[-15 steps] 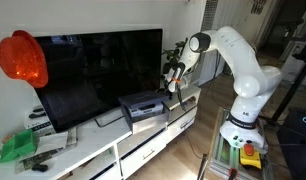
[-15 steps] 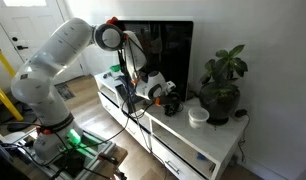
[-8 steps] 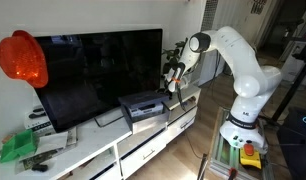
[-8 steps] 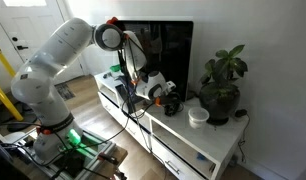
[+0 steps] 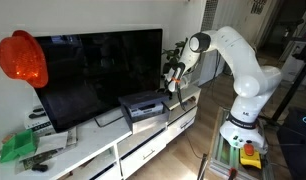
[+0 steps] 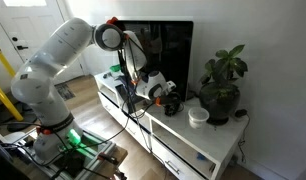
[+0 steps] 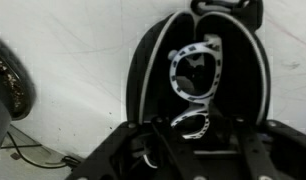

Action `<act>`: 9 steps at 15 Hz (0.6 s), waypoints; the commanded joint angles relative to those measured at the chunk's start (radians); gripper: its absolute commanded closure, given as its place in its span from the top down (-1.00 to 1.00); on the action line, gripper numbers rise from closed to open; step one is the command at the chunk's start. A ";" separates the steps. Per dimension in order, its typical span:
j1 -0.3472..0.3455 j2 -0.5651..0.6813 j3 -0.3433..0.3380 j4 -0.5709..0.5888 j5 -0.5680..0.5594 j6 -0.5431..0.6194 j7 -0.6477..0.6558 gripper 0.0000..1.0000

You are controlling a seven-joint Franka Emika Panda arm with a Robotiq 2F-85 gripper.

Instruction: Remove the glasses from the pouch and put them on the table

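In the wrist view a black pouch (image 7: pixel 198 60) lies open on the white table (image 7: pixel 63 60). White-and-black patterned glasses (image 7: pixel 193 75) lie inside it. My gripper (image 7: pixel 193 135) is low over the pouch, its fingers apart on either side of the near end of the glasses. In both exterior views the gripper (image 5: pixel 173 82) (image 6: pixel 161 93) is down at the pouch (image 6: pixel 171 103) on the long white table (image 5: pixel 143 138) (image 6: pixel 208 145), near the TV's end. The glasses cannot be made out there.
A black TV (image 5: pixel 93 70) (image 6: pixel 163 50) stands on the cabinet. A black box (image 5: pixel 143 105), a potted plant (image 6: pixel 223 85) and a white cup (image 6: pixel 198 117) sit near the pouch. A grey metal-framed stand with a yellow-red device (image 5: pixel 249 155) is by my base.
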State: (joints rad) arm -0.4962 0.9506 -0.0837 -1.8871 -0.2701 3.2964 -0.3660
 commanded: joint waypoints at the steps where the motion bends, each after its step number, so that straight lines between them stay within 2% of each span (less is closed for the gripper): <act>1: -0.028 0.002 0.025 0.009 -0.024 -0.008 0.010 -0.05; 4: -0.040 -0.006 0.042 0.003 -0.026 -0.004 0.009 -0.10; 9: -0.053 -0.012 0.054 0.002 -0.025 -0.003 0.010 -0.05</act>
State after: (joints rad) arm -0.5245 0.9489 -0.0483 -1.8853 -0.2701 3.2962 -0.3660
